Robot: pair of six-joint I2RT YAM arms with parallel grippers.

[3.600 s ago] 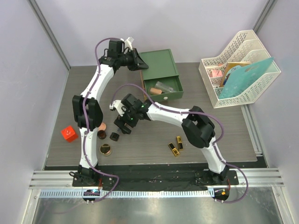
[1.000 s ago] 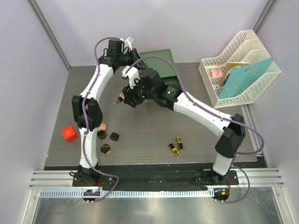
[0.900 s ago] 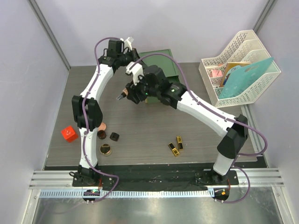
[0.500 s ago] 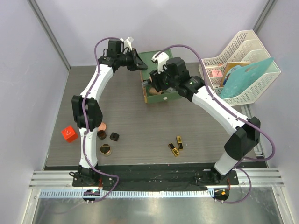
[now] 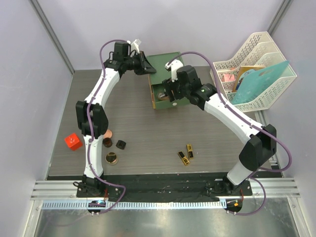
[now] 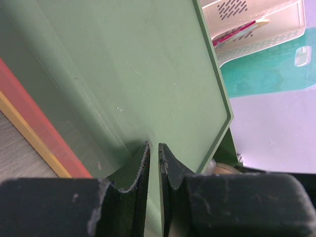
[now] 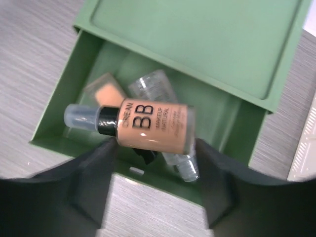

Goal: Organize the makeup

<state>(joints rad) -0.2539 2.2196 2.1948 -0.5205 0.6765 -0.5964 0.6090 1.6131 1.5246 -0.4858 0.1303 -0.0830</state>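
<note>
Dropping step in hand: right gripper [image 7: 153, 148] jaws spread wide over open drawer [image 7: 61, 106]. BB cream bottle [image 7: 153, 126] lies just past tips, judged released onto clear tube [image 7: 153, 84] inside. Left gripper [image 6: 153, 153] is pressed nearly together on drawer box [image 6: 148, 74] rim at 11 o'clock, box judged steadied. Next: right arm to be lifted clear, lipsticks [image 5: 186, 154] at 5 o'clock fetched, then jars [image 5: 112, 158] at 7 o'clock.

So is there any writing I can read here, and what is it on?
"CREAM": on the peach bottle.
"BB": large letters on the same bottle.
"MAKEUP NATURAL", roughly: smaller print beside them; the finer lines are blurred.
Anything in the white rack: too small to read.
</note>
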